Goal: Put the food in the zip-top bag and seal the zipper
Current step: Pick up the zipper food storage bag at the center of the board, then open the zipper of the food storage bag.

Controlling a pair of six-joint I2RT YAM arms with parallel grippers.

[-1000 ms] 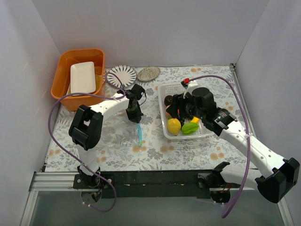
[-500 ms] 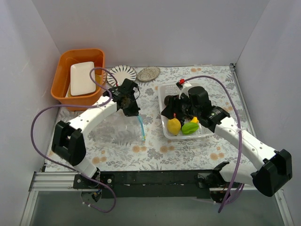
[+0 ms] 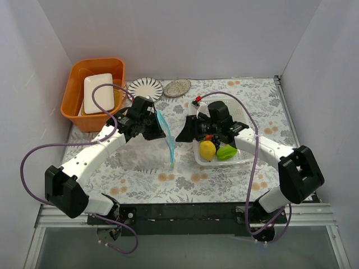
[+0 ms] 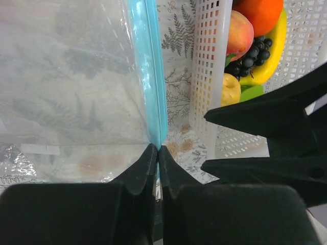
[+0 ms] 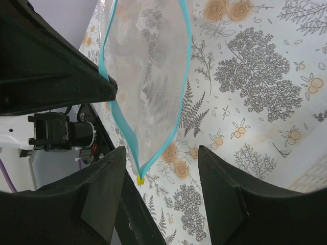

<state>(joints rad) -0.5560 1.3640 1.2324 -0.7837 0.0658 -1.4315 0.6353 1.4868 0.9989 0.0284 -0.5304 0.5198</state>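
- Top external view: the left gripper (image 3: 150,126) has its fingers pinched shut on the thin light blue zipper strip (image 3: 166,137). It holds the clear, crinkly zip-top bag (image 3: 159,143) up over the middle of the floral-covered desk (image 3: 224,185).
- The right gripper (image 3: 182,135) faces the bag with fingers spread and nothing between them. It sits between the bag and the white lattice basket (image 3: 247,159), which is toward the desk's right edge.
- The yellow toy lemon (image 3: 207,150) and green toy mango (image 3: 226,152) lie in the basket, so loading looks not yet begun.
- Left wrist view: the closed fingers (image 4: 145,166) clamp one zipper lip partway along, and the bag's (image 4: 66,76) film stretches away flat with only the desk pattern showing through.
- Just beside it, the basket (image 4: 207,76) holds a peach (image 4: 239,35), an orange (image 4: 260,13), black grapes (image 4: 253,51) and a yellow banana (image 4: 274,48). The right gripper's (image 4: 205,140) open tips point toward the strip.
- Right wrist view: the bag's (image 5: 148,61) mouth gapes as a narrow loop edged in teal, with a small yellow tab (image 5: 139,179) at its lower end. The left gripper's finger (image 5: 76,87) holds one lip.
- The right gripper (image 5: 161,153) is wide open, facing that mouth.
- Judgement: the step in hand is opening the bag. Next, the right fingers likely need to close on the free lip without pinching both layers, and the thin film will probably sag unless kept taut.
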